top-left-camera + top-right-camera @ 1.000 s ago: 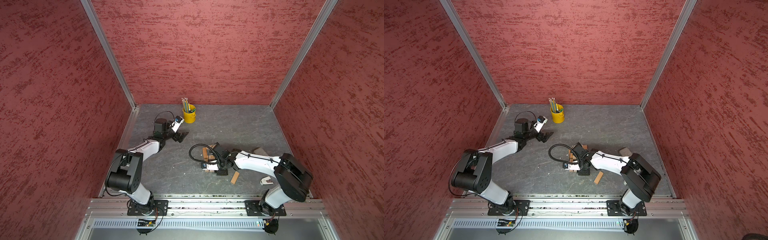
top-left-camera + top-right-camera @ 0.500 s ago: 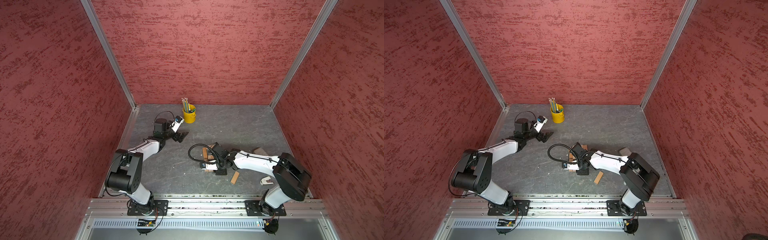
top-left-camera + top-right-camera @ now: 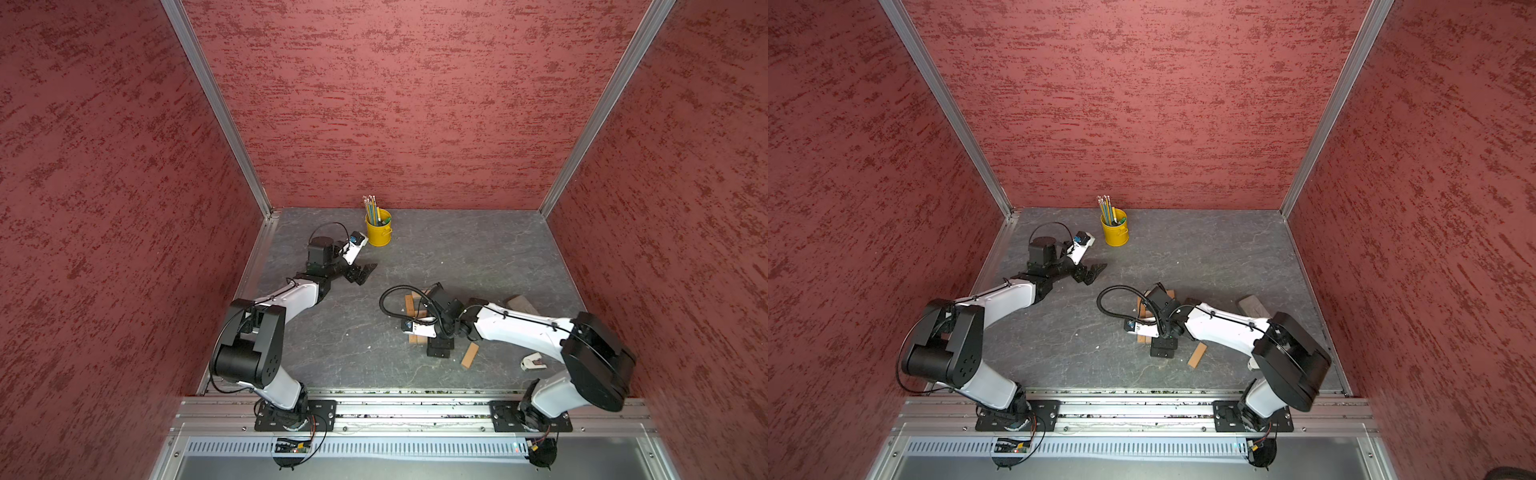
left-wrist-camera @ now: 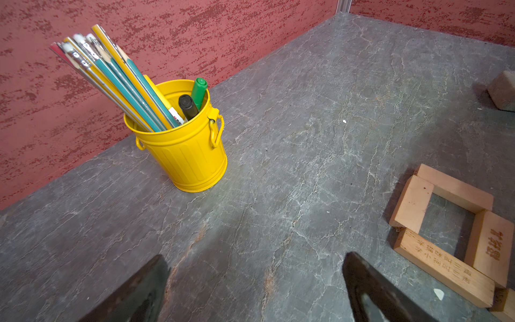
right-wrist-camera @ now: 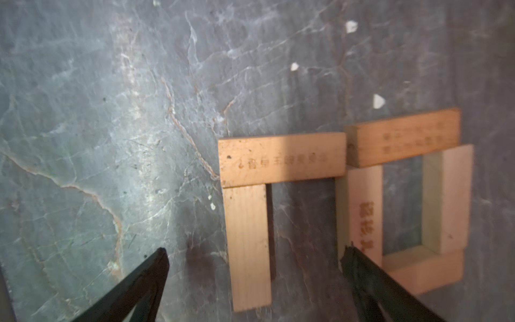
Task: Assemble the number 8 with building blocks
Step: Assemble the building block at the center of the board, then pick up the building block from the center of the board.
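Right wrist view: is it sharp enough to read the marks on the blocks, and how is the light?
Right wrist view: soft blur, marks on the building blocks smeared, one cool bright patch, rest dim. Left wrist view: sharp, marks clear.

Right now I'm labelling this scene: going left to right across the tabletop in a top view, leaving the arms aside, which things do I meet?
Yellow pencil bucket → unfinished number 8 → loose building block → white-grey plastic piece.
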`<state>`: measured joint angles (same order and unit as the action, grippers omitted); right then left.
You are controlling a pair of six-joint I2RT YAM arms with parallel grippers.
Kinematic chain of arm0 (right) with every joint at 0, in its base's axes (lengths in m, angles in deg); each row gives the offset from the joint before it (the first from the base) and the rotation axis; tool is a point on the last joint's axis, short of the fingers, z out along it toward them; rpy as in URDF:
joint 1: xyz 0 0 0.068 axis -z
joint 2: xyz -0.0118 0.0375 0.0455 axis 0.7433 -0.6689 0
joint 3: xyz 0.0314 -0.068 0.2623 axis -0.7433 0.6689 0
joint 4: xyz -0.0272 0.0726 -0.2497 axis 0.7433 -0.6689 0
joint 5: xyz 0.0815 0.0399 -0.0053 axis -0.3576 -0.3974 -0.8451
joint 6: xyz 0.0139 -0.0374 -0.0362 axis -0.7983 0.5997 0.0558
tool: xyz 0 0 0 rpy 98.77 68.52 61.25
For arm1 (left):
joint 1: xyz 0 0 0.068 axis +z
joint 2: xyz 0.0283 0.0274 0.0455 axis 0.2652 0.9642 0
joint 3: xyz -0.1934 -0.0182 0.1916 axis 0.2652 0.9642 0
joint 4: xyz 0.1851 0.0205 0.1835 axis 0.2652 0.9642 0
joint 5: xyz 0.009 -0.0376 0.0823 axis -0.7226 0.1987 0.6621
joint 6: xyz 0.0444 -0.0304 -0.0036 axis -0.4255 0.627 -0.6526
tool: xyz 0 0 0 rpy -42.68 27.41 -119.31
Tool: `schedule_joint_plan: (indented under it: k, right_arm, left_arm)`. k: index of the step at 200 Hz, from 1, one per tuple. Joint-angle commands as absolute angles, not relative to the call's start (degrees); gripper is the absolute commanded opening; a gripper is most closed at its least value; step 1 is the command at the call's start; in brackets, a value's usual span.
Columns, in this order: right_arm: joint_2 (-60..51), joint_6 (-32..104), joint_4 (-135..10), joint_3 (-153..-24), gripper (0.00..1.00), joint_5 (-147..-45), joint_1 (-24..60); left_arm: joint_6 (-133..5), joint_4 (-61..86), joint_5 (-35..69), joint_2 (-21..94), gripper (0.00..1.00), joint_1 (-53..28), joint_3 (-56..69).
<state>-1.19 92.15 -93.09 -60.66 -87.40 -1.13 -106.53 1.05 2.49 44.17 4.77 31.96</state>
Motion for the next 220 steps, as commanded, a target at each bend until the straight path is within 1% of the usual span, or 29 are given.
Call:
schedule_joint_plan:
  k: [1,7,25,33,39,43,56,64,71,85,100,116,132,151,184,202,220]
  right_arm:
    - [6.7,83.4,-91.6,-60.2,0.99,-79.9,-1.5]
    - [9.0,80.5,-90.6,-60.1,0.99,-75.8,-1.6]
    - [15.3,68.5,-88.6,-60.7,0.99,-58.1,-1.5]
    - [17.2,56.2,-89.6,-62.7,0.99,-48.2,-1.5]
    - [18.0,47.4,-92.0,-64.9,0.99,-45.4,-1.0]
    - [18.3,41.4,-94.8,-66.7,0.99,-46.7,-0.3]
    - [17.9,24.2,-101.9,-70.2,0.99,-55.7,3.2]
    - [17.0,17.6,-104.6,-69.7,0.99,-64.0,5.2]
    - [15.8,12.9,-105.7,-67.6,0.99,-71.6,6.7]
    - [14.1,3.4,-105.2,-59.9,0.99,-81.3,5.8]
    - [14.9,-6.5,-100.5,-50.6,0.99,-90.1,3.9]
    - [17.0,-11.1,-97.2,-45.1,0.99,-97.0,3.0]
    - [22.0,-13.9,-99.4,-43.2,0.99,-96.7,2.7]
    - [28.3,-17.0,-105.5,-42.0,0.99,-90.8,4.0]
    - [38.0,-24.4,-106.9,-35.8,0.99,-88.6,5.3]
    - [41.4,-27.6,-109.1,-35.1,0.99,-87.6,5.4]
    - [42.2,-31.1,-109.8,-34.8,0.99,-86.1,5.4]
  left_arm:
    - [-105.9,0.9,1.9,42.9,0.99,4.7,32.5]
    - [-105.9,0.7,1.9,42.9,0.99,4.7,32.6]
    - [-105.9,0.5,1.9,42.9,1.0,4.7,32.5]
    - [-105.9,0.4,1.9,43.0,0.99,4.7,32.6]
    - [-105.8,0.4,1.9,43.1,0.99,4.7,32.4]
    - [-105.8,0.4,1.9,43.1,0.99,4.7,32.4]
    - [-105.8,0.4,2.0,43.1,0.99,4.7,32.3]
    - [-105.6,0.2,1.6,43.2,1.0,4.7,32.3]
    - [-105.4,-0.1,1.3,43.2,0.99,4.7,32.3]
    - [-104.7,0.0,0.4,43.1,0.99,4.7,32.4]
    - [-104.5,-0.8,0.5,42.9,0.99,4.7,32.9]
    - [-104.1,-0.9,0.5,42.6,0.99,4.9,33.1]
    - [-104.2,-1.2,0.5,42.0,1.0,4.9,33.4]
    - [-104.1,-1.3,0.2,42.1,0.99,4.9,33.5]
    - [-104.1,-0.9,0.1,42.8,0.99,4.7,33.1]
    - [-104.1,-1.1,0.0,42.8,0.99,4.7,33.0]
    - [-103.8,-1.1,-0.6,42.8,0.99,4.7,33.1]
